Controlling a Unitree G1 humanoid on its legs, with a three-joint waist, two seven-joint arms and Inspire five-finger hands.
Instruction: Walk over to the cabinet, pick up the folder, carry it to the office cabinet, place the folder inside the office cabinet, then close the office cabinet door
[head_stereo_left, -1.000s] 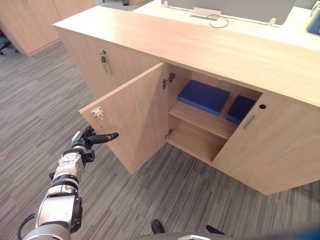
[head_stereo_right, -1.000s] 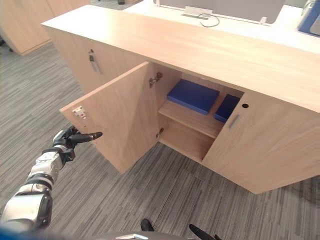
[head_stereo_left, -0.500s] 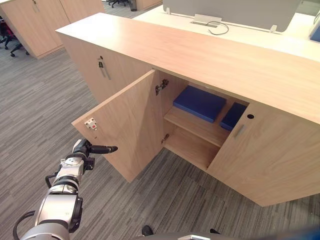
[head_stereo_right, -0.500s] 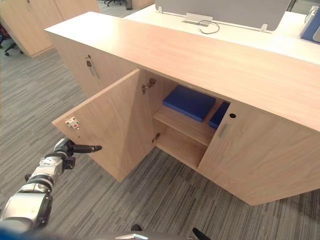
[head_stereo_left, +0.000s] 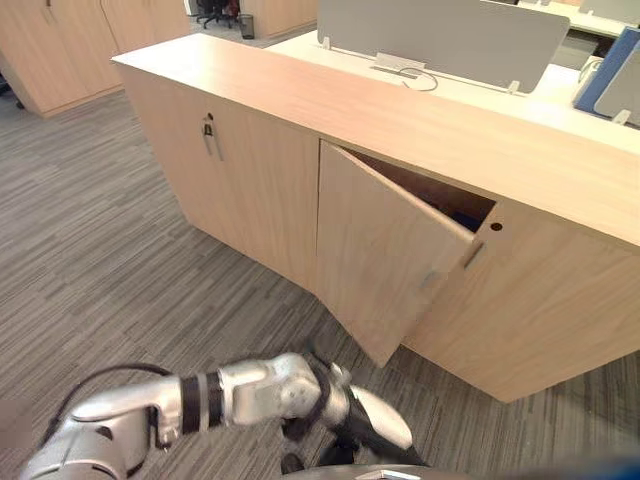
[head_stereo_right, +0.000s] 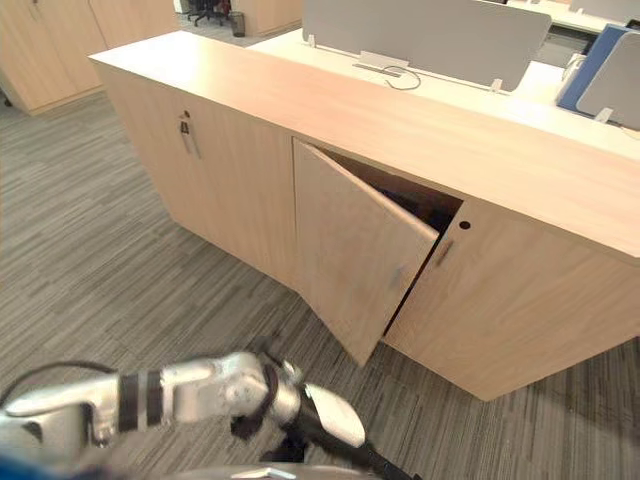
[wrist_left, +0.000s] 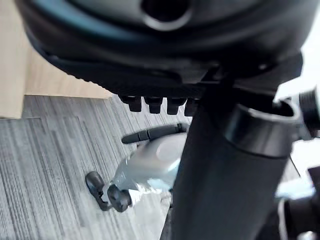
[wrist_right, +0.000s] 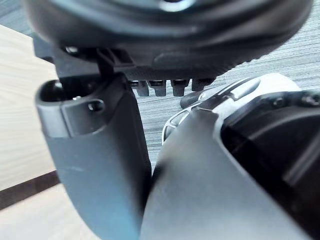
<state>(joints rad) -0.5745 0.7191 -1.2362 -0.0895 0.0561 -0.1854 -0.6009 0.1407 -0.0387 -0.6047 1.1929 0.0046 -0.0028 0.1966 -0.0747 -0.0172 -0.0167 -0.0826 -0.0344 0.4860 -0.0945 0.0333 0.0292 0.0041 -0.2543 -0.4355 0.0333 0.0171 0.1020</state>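
The office cabinet door (head_stereo_left: 385, 255) stands a little ajar, its free edge out from the cabinet front (head_stereo_left: 540, 300). Through the gap I see only a dark strip of the inside (head_stereo_left: 452, 203); the folder is hidden behind the door. My left hand (head_stereo_left: 372, 420) hangs low and away from the door, at the end of the arm that reaches across towards the right; it touches nothing. Its dark bulk (wrist_left: 160, 65) is also in the left wrist view, over the carpet. My right hand (wrist_right: 165, 45) is idle, seen in the right wrist view close to the body.
The long wooden cabinet top (head_stereo_left: 400, 110) runs across the view, with a second shut door and handle (head_stereo_left: 210, 135) to the left. A desk with a grey screen (head_stereo_left: 440, 35) and a blue file holder (head_stereo_left: 600, 70) stands behind. Grey carpet (head_stereo_left: 120, 250) lies in front.
The cabinet door has swung from wide open to nearly shut, hiding the blue folders. My left arm has dropped from the door's edge to low across the view. The camera has shifted.
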